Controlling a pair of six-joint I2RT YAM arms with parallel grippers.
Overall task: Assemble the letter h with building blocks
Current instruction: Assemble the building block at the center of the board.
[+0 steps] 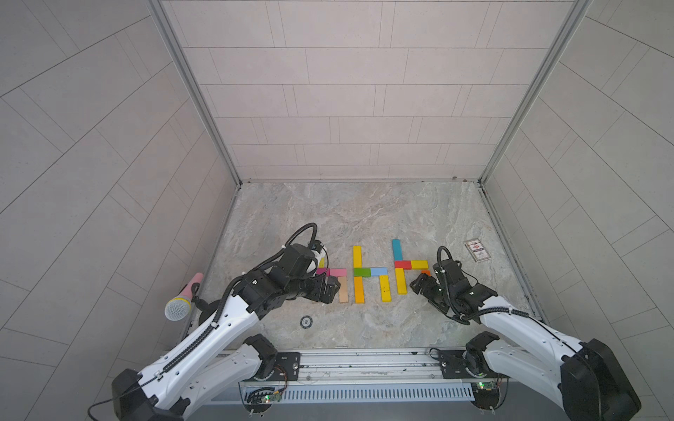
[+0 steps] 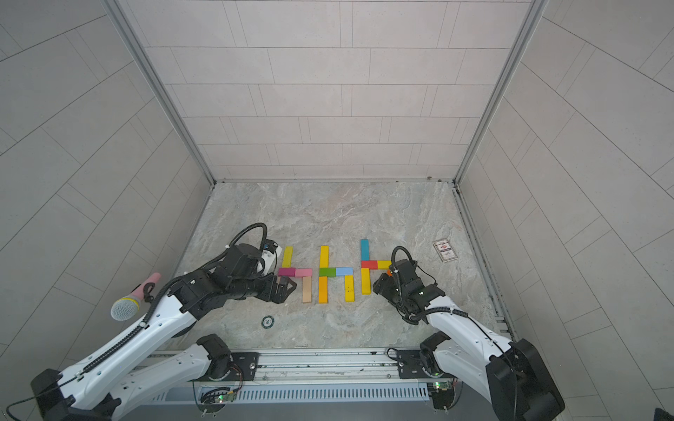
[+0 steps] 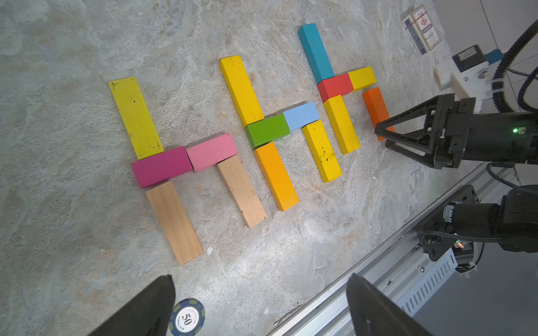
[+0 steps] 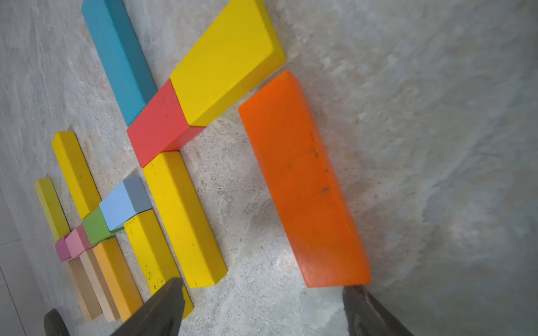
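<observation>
The building blocks lie flat on the stone table point(image 1: 364, 218) in three h-shaped groups. The left group is a yellow-green bar point(image 3: 135, 116), magenta point(image 3: 161, 167), pink point(image 3: 212, 151) and two plain wood bars point(image 3: 174, 222). The middle group runs yellow, green point(image 1: 361, 272), light blue, orange-yellow. In the right group a teal bar point(image 1: 396, 249), red, short yellow and long yellow join, with an orange bar point(image 4: 302, 180) as the right leg. My right gripper point(image 4: 262, 283) stands open just short of the orange bar's near end. My left gripper point(image 3: 260, 276) is open and empty beside the left group.
A poker chip point(image 1: 306, 321) lies near the left gripper's fingers. A small printed card point(image 1: 477, 250) sits at the right of the table. A microphone point(image 1: 182, 299) stands off the left edge. A metal rail point(image 1: 364, 359) runs along the front.
</observation>
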